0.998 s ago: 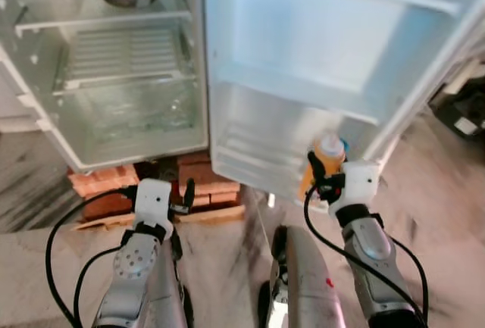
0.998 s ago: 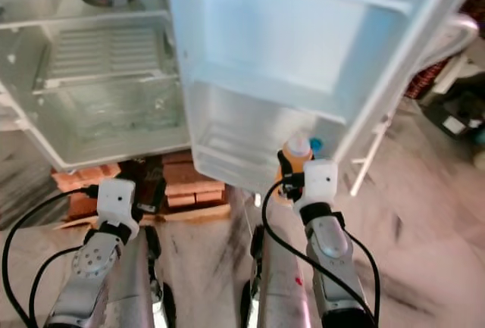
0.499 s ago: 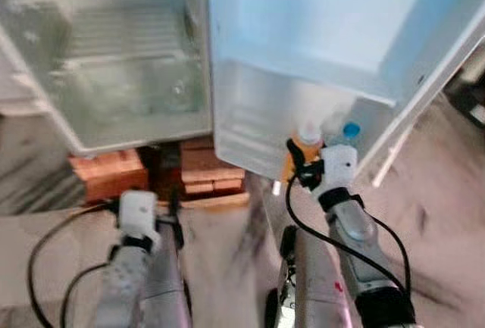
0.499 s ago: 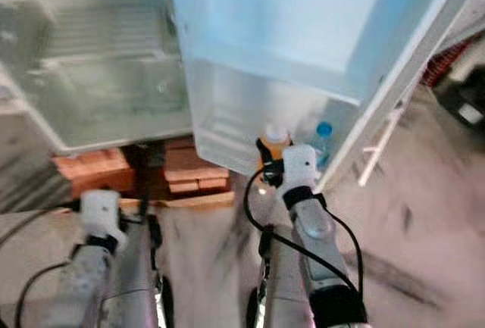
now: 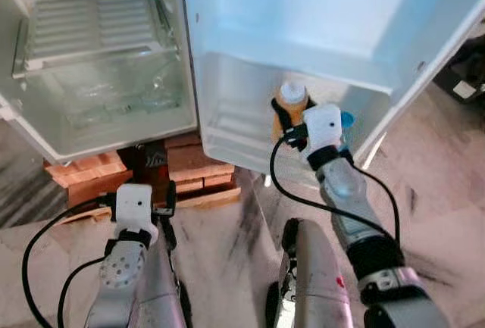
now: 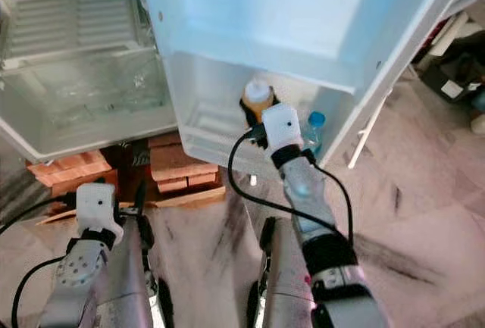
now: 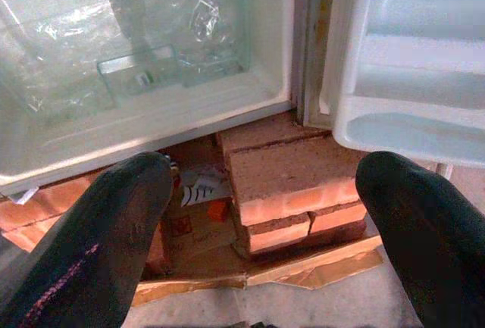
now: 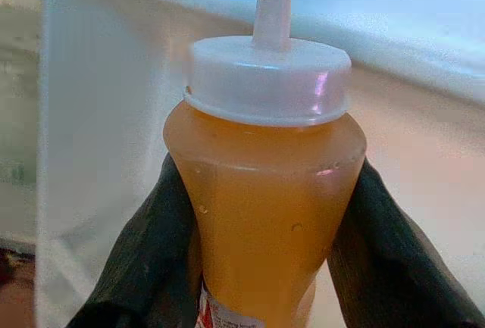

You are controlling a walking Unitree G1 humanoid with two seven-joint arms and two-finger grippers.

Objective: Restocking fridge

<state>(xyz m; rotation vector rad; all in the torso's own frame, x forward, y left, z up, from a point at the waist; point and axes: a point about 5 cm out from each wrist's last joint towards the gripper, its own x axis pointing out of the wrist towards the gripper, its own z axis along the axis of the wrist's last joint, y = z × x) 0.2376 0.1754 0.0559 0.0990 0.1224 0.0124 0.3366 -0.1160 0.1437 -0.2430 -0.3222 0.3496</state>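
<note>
Item: orange sauce bottle (image 8: 267,184), pinched in my right pincer (image 5: 292,125), had risen over the door's bottom shelf (image 5: 235,127); placement imminent, I judged.

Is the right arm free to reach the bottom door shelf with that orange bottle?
Probably yes. The right pincer, shut on the orange sauce bottle, is already at the bottom door shelf; a blue-capped bottle stands to its right, apart.

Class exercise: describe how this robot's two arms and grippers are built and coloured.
Both arms are silver metal tubes with looping black cables. Each wrist carries a white boxy block, and the left gripper and right gripper each have two long, rounded black fingers. The silver column beside the right arm has a small red mark.
</note>
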